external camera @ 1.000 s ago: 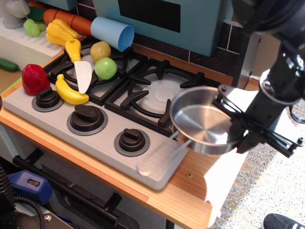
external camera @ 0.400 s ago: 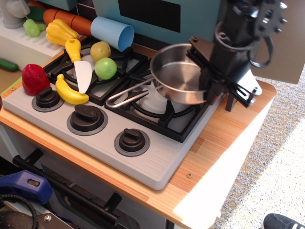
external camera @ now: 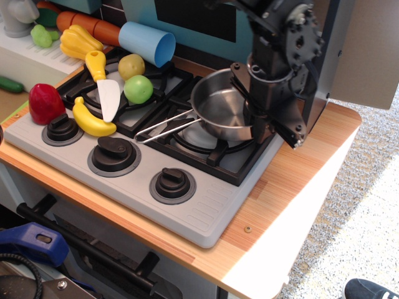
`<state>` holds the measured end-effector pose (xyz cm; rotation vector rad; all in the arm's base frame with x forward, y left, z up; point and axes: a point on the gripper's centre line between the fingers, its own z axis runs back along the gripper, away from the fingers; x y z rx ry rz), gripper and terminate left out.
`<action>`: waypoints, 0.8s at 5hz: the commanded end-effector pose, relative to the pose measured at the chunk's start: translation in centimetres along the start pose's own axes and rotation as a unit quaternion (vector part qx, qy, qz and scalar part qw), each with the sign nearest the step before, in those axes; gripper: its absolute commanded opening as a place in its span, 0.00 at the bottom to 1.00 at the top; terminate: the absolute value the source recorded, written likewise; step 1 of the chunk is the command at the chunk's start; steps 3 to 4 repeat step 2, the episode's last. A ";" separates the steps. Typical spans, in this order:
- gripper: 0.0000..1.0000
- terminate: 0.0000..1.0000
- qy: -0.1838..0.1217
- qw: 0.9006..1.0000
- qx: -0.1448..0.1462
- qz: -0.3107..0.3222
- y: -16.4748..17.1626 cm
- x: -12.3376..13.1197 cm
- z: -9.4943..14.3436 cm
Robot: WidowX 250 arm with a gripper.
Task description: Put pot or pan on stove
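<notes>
Pinching shiny round steel pan (external camera: 219,109) rim, jaws (external camera: 254,118), over black-grated grey stove (external camera: 206,208)

The pan (external camera: 219,109) is shiny, smooth steel with a thin wire handle. The stove (external camera: 134,187) looks like matt grey plastic, with black grates and knobs. The counter (external camera: 299,180) shows pale wood grain. The cup (external camera: 147,43) is smooth light-blue plastic. The end effector (external camera: 262,106) looks like dull black metal.
</notes>
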<state>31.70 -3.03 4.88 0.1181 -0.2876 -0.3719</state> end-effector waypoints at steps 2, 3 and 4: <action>1.00 1.00 -0.013 1.000 -0.012 -0.007 2.1 1.4 0.9; 1.00 1.00 -0.013 1.000 -0.012 -0.007 2.1 1.4 0.9; 1.00 1.00 -0.013 1.000 -0.012 -0.007 2.1 1.4 0.9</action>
